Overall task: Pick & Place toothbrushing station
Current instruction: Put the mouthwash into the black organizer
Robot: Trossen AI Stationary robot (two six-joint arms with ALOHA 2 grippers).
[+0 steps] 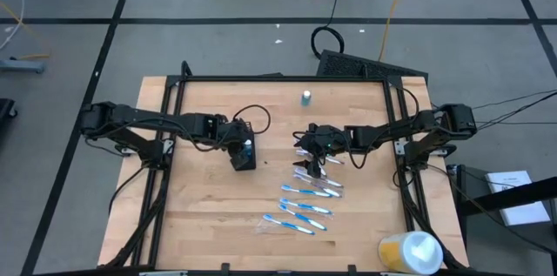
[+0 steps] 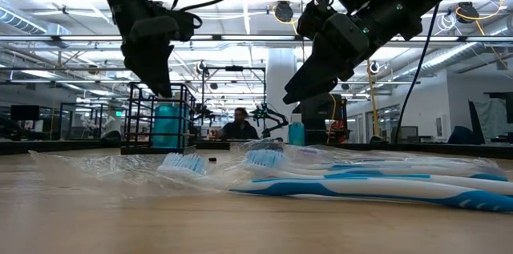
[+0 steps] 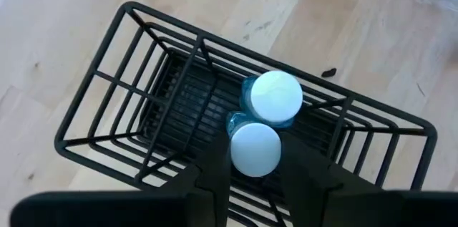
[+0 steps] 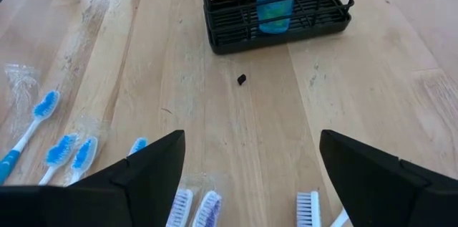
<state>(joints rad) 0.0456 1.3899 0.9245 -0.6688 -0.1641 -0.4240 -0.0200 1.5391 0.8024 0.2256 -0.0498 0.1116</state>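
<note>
The black mesh holder (image 1: pixel 244 156) stands on the table left of centre; it also shows in the left wrist view (image 3: pixel 143 105) and the low view (image 2: pixel 136 118). One blue tube with a white cap (image 3: pixel 275 97) stands inside it. My left gripper (image 3: pixel 254 177) points down over the holder, shut on a second tube (image 3: pixel 254 148). A third tube (image 1: pixel 305 97) stands alone near the far edge. Several blue-and-white toothbrushes (image 1: pixel 305 202) lie flat right of centre. My right gripper (image 4: pixel 250 184) hangs wide open and empty just above the farthest brushes. My left gripper pinches the second tube between its two fingers (image 3: pixel 215 177), just below its white cap (image 3: pixel 254 157). The fingers come from above, pointing down. The tube stands upright inside the holder's top opening, close beside the first tube; whether its bottom rests on the holder's floor is hidden.
A yellow-and-white round container (image 1: pixel 409 252) lies at the table's near right corner. A small black speck (image 4: pixel 241 79) lies on the wood between the holder and the brushes. Some brushes lie in clear wrappers (image 2: pixel 104 162). Bare wood stretches along the table's left and far sides.
</note>
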